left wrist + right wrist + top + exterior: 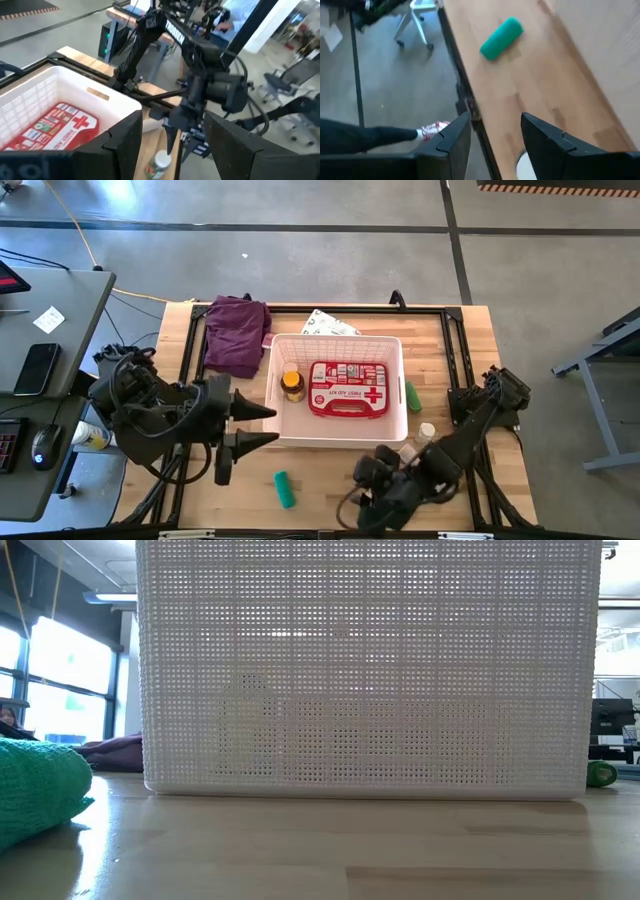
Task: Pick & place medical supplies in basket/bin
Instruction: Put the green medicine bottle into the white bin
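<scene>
The white basket [400, 358] stands mid-table and holds the red first-aid pouch [348, 388] and an amber bottle [292, 385]. A green tube [412, 394] lies by its right wall, with a white-capped bottle [426, 432] nearer the front. On the near part of the table lies a green roll [284, 488], and a white printed packet [330, 325] lies behind the basket. My left gripper [262, 426] hovers open at the basket's near left corner. Raised over the table's near edge, my right gripper [495, 125] is open and faces the green roll [501, 38].
A purple cloth [238, 330] lies at the far left of the table. A black frame [450, 315] runs round the tabletop. Bare wood lies between the basket and the near edge. A desk with a phone [38, 368] stands to the left.
</scene>
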You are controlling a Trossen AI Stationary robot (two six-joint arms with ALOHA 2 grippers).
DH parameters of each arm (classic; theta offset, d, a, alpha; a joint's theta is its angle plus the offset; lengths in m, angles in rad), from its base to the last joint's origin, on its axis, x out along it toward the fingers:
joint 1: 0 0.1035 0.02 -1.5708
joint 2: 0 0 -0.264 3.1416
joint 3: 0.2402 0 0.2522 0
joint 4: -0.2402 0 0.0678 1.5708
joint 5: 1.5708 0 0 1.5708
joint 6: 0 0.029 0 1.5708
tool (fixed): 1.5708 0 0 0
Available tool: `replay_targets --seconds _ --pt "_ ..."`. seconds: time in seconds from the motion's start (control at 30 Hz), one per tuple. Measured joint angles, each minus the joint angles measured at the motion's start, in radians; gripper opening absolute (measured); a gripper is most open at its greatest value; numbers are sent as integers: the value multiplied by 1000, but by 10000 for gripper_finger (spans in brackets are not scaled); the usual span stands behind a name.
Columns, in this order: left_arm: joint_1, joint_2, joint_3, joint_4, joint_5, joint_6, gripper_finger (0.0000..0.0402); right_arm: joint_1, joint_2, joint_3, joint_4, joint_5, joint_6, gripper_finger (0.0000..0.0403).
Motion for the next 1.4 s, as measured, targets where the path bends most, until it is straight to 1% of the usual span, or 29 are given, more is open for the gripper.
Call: replay_targets --seconds 0.13,0.23,0.37,0.47,0.57,0.63,0.9,1.0,1.13,1.4 --pt "0 0 0 40 -15 -14 246 48 26 0 -19 16 -55 165" --pt "0 0 0 69 -63 -14 246 77 52 0 -72 17 -101 166" --pt "0 6 0 131 -122 -14 246 104 78 0 -180 12 -106 166" --pt "0 17 0 172 -149 -9 246 121 83 0 -194 29 -111 166" --pt "0 27 0 184 -148 -9 246 132 82 0 -193 84 -120 168" --pt "0 29 0 184 -136 -9 246 137 82 0 -193 103 -141 179" --pt "0 35 -2 196 -114 -6 246 137 100 0 -167 145 -154 266" --pt "0 35 -2 197 -113 11 246 137 115 0 -170 147 -138 287" --pt "0 35 -2 196 -106 13 246 139 154 0 -172 138 -134 292" --pt "0 35 -2 195 -85 19 246 142 206 0 -176 145 -102 283"
